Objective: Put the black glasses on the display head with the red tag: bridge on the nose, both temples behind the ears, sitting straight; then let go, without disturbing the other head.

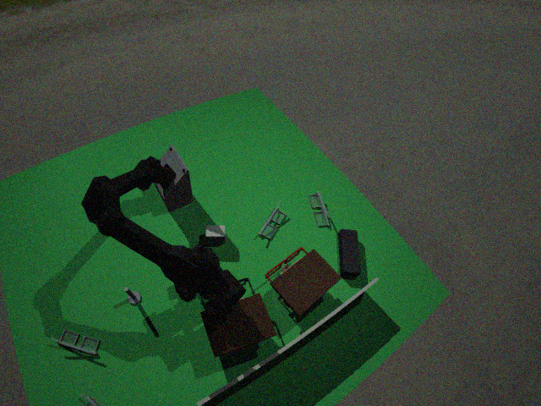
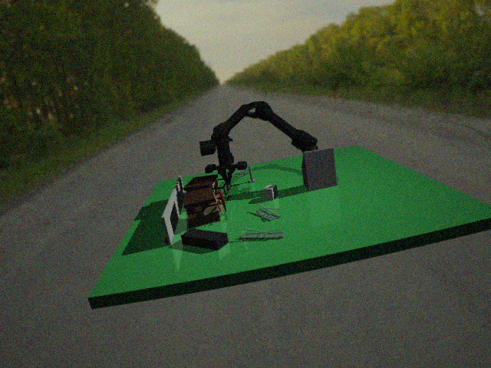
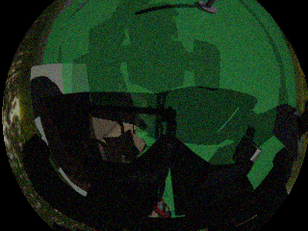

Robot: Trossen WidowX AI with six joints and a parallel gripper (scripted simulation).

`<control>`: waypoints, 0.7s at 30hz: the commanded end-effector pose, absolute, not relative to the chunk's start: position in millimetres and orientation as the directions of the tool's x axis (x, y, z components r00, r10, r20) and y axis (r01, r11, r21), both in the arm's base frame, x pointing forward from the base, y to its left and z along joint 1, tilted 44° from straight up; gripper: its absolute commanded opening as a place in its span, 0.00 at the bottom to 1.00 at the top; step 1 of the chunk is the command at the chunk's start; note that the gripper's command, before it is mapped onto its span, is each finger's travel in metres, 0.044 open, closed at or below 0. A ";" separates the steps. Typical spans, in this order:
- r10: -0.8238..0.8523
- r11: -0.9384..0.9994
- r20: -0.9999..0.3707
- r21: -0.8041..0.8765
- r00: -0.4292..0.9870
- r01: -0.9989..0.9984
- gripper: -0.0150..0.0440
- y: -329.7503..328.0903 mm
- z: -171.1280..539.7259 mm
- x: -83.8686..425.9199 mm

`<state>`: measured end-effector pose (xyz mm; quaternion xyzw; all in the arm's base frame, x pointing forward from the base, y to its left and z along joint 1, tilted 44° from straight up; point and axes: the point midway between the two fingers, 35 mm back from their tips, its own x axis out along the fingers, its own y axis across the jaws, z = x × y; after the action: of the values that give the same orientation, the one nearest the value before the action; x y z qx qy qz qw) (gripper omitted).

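Observation:
The display head without red glasses (image 1: 262, 312) (image 2: 202, 181) (image 3: 107, 134) has a flat brown top, partly covered by the arm in the top view. The other head (image 1: 305, 282) (image 2: 200, 197) stands beside it and wears red glasses (image 1: 287, 266). My gripper (image 2: 226, 184) (image 3: 167, 138) is shut on the black glasses (image 1: 247, 279) (image 3: 130, 110), close in front of the first head. In the top view one temple runs along the head's right side and shows past its edge. The bridge, nose contact and other temple are too dark or hidden. The red tag cannot be made out.
A white-edged panel (image 1: 325, 320) (image 2: 169, 218) stands close behind the heads. A dark box (image 1: 349, 253) (image 2: 204, 238) and two pairs of grey glasses lie nearby. A small white block (image 1: 215, 231) (image 2: 270, 192) and a post (image 1: 133, 297) stand near the arm.

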<state>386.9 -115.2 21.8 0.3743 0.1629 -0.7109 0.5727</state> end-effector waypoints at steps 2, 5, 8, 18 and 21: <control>-0.695 -0.287 -0.717 0.202 -0.058 0.936 0.25 -117.4 25.2 395.4; -0.695 -0.287 -0.717 0.202 -0.058 0.936 0.25 -118.9 26.0 399.7; -0.695 -0.287 -0.717 0.203 -0.058 0.936 0.25 -120.2 26.8 403.6; -0.695 -0.287 -0.717 0.203 -0.058 0.936 0.25 -121.9 27.8 408.4; -0.695 -0.287 -0.717 0.203 -0.058 0.936 0.25 -122.0 27.9 408.8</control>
<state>406.5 -121.6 25.9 0.3748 0.1622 -0.7106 0.5730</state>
